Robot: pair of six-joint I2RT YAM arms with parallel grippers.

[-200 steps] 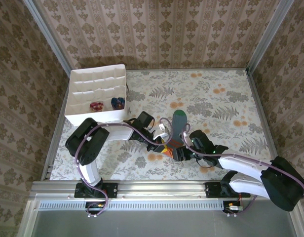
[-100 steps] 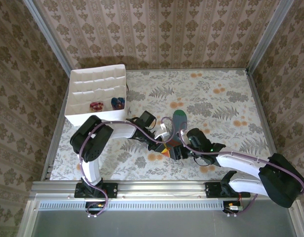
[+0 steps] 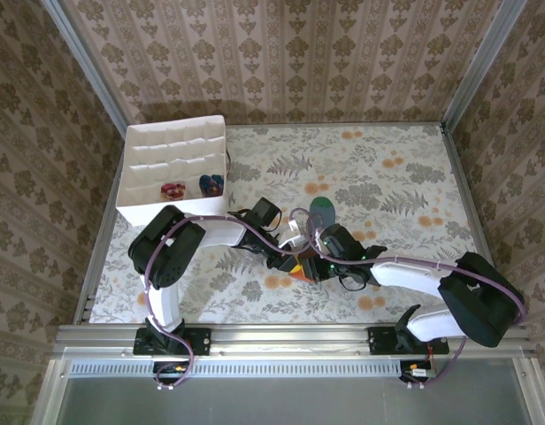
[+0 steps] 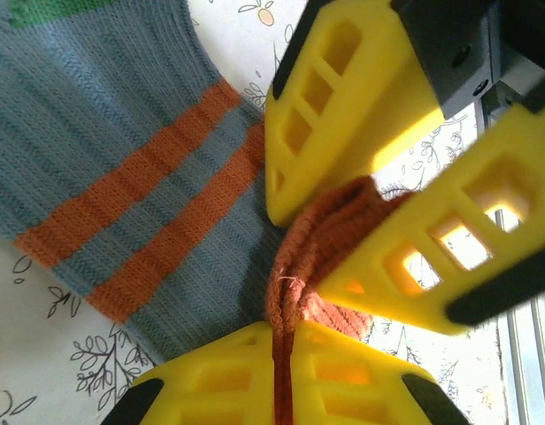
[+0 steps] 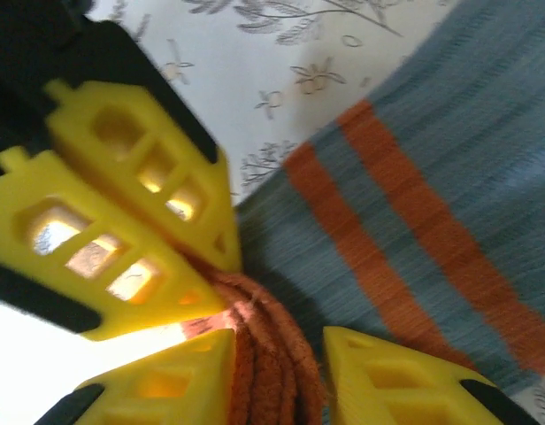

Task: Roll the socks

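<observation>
Pinching the orange cuff [image 4: 295, 266] of the grey-blue sock [image 4: 122, 159], the left jaws are shut tight. The cloth is squashed into a thin fold between their two yellow fingers [image 4: 255, 385], low in the left wrist view. The right jaws are still part open around the same cuff, just beside the left ones. They are only a little way apart, with the bunched orange cloth filling most of the gap between them. In the right wrist view, the cuff [image 5: 272, 354] stands up in a thick ridge between the right fingers [image 5: 166, 381]. The left fingers [image 5: 140, 177] push in from the upper left, very close. The rest of the sock lies flat on the bench [image 3: 387, 177]. It has two orange stripes [image 4: 140, 204] running across the grey-blue part not far from the cuff. From above, both arms meet over the sock in the middle of the bench, a bit nearer the front edge than the back. The green toe [image 3: 322, 210] pokes out past the arms and points away from them. A white box [image 3: 144, 211] with many little spaces sits at the back left corner of the bench, well apart from the sock. Two small rolled socks rest in its front row, side by side. One is reddish [image 3: 173, 189] and one is bluish [image 3: 211, 184].
</observation>
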